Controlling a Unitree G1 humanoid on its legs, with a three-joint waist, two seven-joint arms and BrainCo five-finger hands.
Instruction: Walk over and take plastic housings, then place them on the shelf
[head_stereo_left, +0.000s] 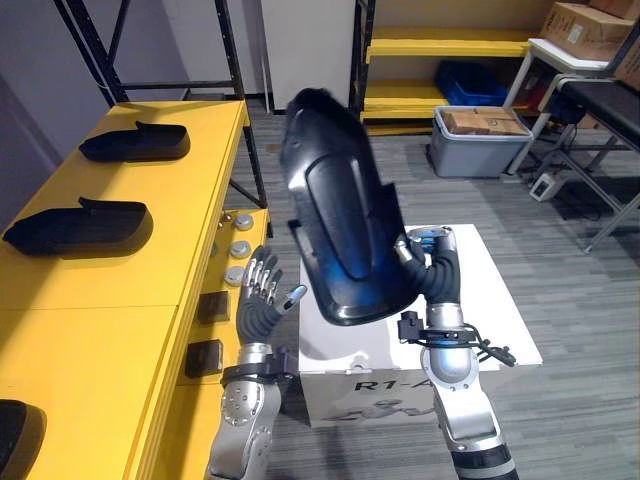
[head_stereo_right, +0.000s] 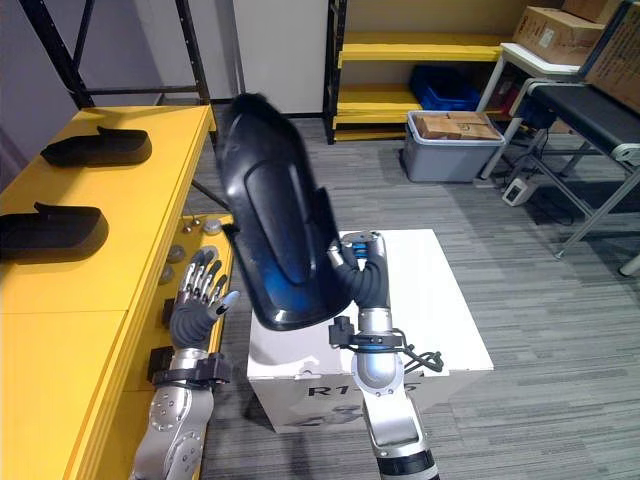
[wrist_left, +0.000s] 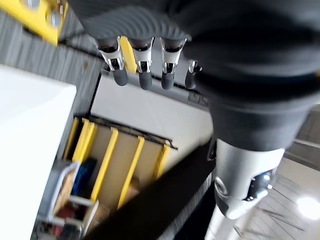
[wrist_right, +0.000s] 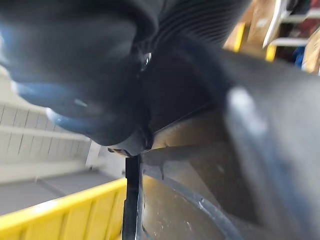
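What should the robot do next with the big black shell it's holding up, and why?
Probably swing the right hand leftward to bring the black housing over the yellow shelf. The housing hangs above the white box, beside the shelf, and bare yellow surface shows near the housings already lying there.

Glossy black housing raised upright; others on shelf.

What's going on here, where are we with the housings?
The right hand carries a black housing, held up over the white box and not yet on the yellow shelf. The left hand is open and empty beside the shelf. Two other housings lie on top, one farther, one nearer.
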